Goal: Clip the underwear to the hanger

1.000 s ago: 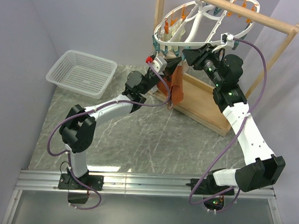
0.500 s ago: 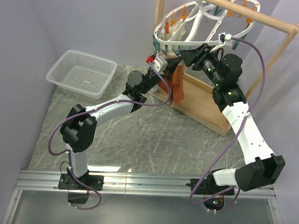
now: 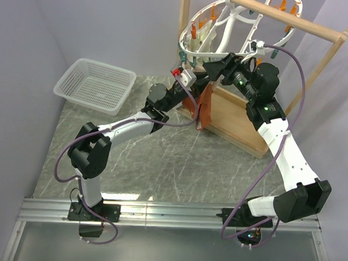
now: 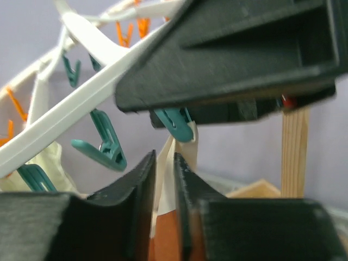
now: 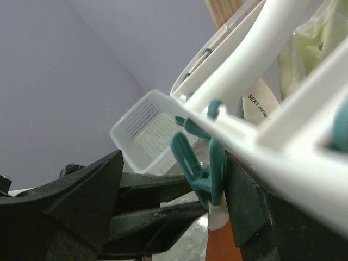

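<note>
The rust-orange underwear point(image 3: 205, 104) hangs from the white hanger point(image 3: 223, 26). A teal clothespin point(image 5: 200, 166) grips its cream waistband point(image 5: 217, 215). My right gripper point(image 5: 174, 163) is open; its fingers straddle that clothespin, which rests against the right-hand finger point(image 5: 247, 201). My left gripper point(image 4: 165, 163) reaches up from below, seen beside the underwear point(image 3: 192, 85) from above. Its fingers stand slightly apart, with the underwear point(image 4: 165, 236) running between them under the clothespin point(image 4: 176, 124).
The hanger hangs from a wooden frame point(image 3: 243, 125) with a rod point(image 3: 283, 14). Several orange and teal pins ring it, and a cream cloth point(image 3: 204, 36) is clipped at its left. A white basket point(image 3: 96, 84) sits at the back left of the marble table point(image 3: 161, 164).
My right jaws have spread wide and let go of the teal clothespin. My left jaws have eased apart a little. Both grippers have shifted slightly down, and the hanger has tipped.
</note>
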`<state>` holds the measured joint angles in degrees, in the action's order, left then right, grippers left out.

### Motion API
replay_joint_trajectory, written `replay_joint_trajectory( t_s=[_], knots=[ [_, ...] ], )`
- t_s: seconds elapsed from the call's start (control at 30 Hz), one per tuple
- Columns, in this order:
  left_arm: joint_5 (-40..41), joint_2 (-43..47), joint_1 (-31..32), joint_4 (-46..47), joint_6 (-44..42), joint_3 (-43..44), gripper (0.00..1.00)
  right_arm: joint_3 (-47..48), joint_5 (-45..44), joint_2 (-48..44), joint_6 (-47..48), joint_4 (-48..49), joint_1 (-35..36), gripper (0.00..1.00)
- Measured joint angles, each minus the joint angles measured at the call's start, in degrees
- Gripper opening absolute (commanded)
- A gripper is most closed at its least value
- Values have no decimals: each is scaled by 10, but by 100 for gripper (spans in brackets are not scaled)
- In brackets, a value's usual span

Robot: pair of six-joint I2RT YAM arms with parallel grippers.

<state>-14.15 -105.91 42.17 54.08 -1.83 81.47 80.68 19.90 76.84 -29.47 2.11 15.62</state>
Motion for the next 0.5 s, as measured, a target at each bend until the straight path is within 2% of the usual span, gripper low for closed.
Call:
replay_joint_trajectory(
  t_s=[0.03, 0.2, 0.23, 0.3, 0.33, 0.4, 0.5],
  knots=[
    [-7, 5, 0, -8, -1, -8, 37, 0, 0, 0, 3, -3, 0, 82],
    [-37, 35, -1, -52, 3, -43, 57, -1, 4, -2, 15, -28, 0, 87],
    [-43, 42, -1, -65, 4, -48, 64, -1, 5, -3, 18, -35, 0, 88],
    [-53, 57, -1, -90, 5, -58, 73, -2, 7, -7, 24, -49, 0, 89],
    [-58, 66, -1, -103, 7, -64, 84, -3, 8, -10, 27, -56, 0, 89],
    [-71, 89, -1, -137, 10, -76, 94, -7, 7, -17, 37, -72, -2, 90],
    [-83, 120, -1, -180, 10, -90, 97, -17, 3, -35, 52, -95, -5, 91]
  ],
)
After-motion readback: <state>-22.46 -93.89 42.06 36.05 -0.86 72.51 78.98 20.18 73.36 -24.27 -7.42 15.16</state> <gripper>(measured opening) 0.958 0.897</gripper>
